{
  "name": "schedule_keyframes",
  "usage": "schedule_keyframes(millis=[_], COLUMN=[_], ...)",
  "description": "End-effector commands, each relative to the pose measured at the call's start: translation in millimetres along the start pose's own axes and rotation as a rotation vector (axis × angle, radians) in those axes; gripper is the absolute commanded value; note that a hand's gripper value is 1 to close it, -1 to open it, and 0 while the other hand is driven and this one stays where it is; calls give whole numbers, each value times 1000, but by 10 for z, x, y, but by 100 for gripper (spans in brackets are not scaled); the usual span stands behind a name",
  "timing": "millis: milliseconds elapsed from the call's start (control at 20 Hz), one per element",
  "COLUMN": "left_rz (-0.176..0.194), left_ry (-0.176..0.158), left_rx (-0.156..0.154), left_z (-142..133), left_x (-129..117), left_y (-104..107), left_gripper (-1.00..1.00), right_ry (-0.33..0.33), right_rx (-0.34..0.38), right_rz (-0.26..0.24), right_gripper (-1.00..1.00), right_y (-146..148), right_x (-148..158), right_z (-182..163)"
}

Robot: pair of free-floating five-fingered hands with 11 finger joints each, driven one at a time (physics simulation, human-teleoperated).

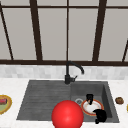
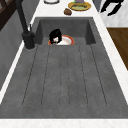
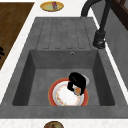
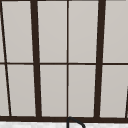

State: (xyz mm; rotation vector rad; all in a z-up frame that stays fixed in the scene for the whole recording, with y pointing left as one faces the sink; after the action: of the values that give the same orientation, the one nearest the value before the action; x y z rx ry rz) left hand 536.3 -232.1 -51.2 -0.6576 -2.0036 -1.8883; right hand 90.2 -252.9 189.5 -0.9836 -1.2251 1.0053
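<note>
A white plate with an orange rim (image 1: 86, 109) (image 2: 68, 40) (image 3: 65, 96) lies on the floor of the sink basin (image 1: 106, 93), beside the drain. My left hand (image 1: 89, 98) (image 2: 55, 35) (image 3: 76, 82) is at the plate's far rim, fingers curled down over the edge. My right hand (image 1: 100, 116) (image 2: 111, 6) hangs in the air in front of the counter's front edge, fingers spread and holding nothing. In the front view a large red ball (image 1: 67, 115) sits at the bottom centre, covering the sink's front edge.
A black tap (image 1: 68, 72) (image 2: 25, 25) (image 3: 100, 37) stands behind the sink. The ribbed drainboard (image 1: 42, 98) lies left of the basin. A yellow-rimmed plate with food (image 1: 9, 101) (image 3: 52, 6) is on the left counter. A brown lump (image 1: 119, 100) (image 2: 67, 11) and another yellow plate (image 2: 79, 5) are on the right counter.
</note>
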Motion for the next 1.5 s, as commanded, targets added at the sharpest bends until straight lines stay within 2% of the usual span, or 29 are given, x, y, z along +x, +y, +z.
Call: schedule_keyframes(millis=[0, 100, 150, 200, 300, 400, 450, 500, 550, 600, 650, 750, 850, 900, 950, 1100, 1250, 1350, 1400, 1450], left_rz=[-36, -29, -34, -12, 31, 25, -6, -4, -7, -22, -9, 49, 70, 74, 67, 72, 80, 104, 119, 121], left_ry=[0, 9, 15, 30, 46, 44, 43, 43, 57, 84, 89, 78, 72, 90, 99, 72, 70, 67, 76, 80], left_rx=[-6, -7, -13, -25, 22, 29, 26, 26, 19, 5, 30, 38, 43, 60, 58, 35, 32, 16, 11, 9], left_z=[-43, -22, -18, 26, 146, 189, 161, 151, 84, -19, -36, -63, -110, -80, -30, -20, 1, -73, -97, -122], left_x=[43, 78, 182, 243, 317, 414, 471, 464, 504, 542, 524, 478, 432, 364, 256, -51, -311, -390, -397, -427], left_y=[-31, 76, 214, 293, 409, 553, 587, 520, 414, 323, 230, 168, 87, 69, 37, -66, -189, -281, -272, -279], left_gripper=[100, 100, 100, 100, 100, 100, 100, 100, 100, -100, -100, -100, -100, -100, -100, -100, -100, -100, -100, -100], right_ry=[0, 0, 0, 0, 0, 0, 0, 0, 0, 0, 0, 0, 0, 0, 0, 0, 0, 0, 0, 0], right_rx=[0, 0, 0, 0, 0, 0, 0, 0, 0, 0, 0, 0, 0, 0, 0, 0, 0, 0, 0, 0], right_rz=[0, 0, 0, 0, 0, 0, 0, 0, 0, 0, 0, 0, 0, 0, 0, 0, 0, 0, 0, 0], right_gripper=[0, 0, 0, 0, 0, 0, 0, 0, 0, 0, 0, 0, 0, 0, 0, 0, 0, 0, 0, 0], right_y=[0, 0, 0, 0, 0, 0, 0, 0, 0, 0, 0, 0, 0, 0, 0, 0, 0, 0, 0, 0], right_x=[0, 0, 0, 0, 0, 0, 0, 0, 0, 0, 0, 0, 0, 0, 0, 0, 0, 0, 0, 0], right_z=[0, 0, 0, 0, 0, 0, 0, 0, 0, 0, 0, 0, 0, 0, 0, 0, 0, 0, 0, 0])
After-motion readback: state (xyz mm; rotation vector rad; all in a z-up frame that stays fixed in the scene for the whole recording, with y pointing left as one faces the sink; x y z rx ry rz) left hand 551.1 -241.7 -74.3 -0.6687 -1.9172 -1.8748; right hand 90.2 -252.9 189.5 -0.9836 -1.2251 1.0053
